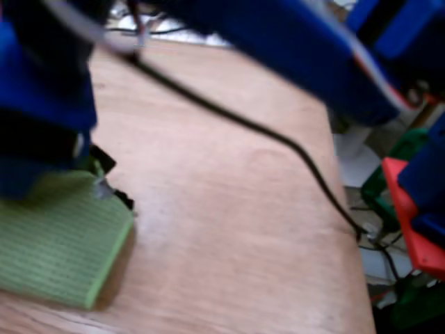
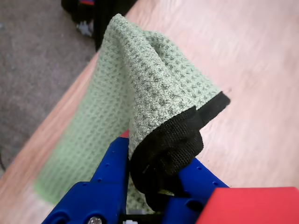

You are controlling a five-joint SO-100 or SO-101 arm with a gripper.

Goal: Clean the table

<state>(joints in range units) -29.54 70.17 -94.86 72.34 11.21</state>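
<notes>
The table (image 1: 229, 209) is a light reddish-brown wooden top with visible grain; it also shows in the wrist view (image 2: 252, 70). A green waffle-weave cloth (image 1: 62, 243) with a black hem lies on its left part in the fixed view. In the wrist view my blue gripper (image 2: 154, 170) is shut on a bunched corner of the cloth (image 2: 154, 84), black hem between the fingers (image 2: 112, 163). The rest of the cloth drapes down onto the table near its edge. In the fixed view the gripper (image 1: 66, 163) is a blurred blue mass above the cloth.
A black cable (image 1: 278, 136) runs diagonally across the table to its right edge. Red (image 1: 410, 229) and green parts stand beyond that edge. Grey floor (image 2: 32, 56) lies past the table edge in the wrist view. The blurred blue arm (image 1: 292, 42) spans the top.
</notes>
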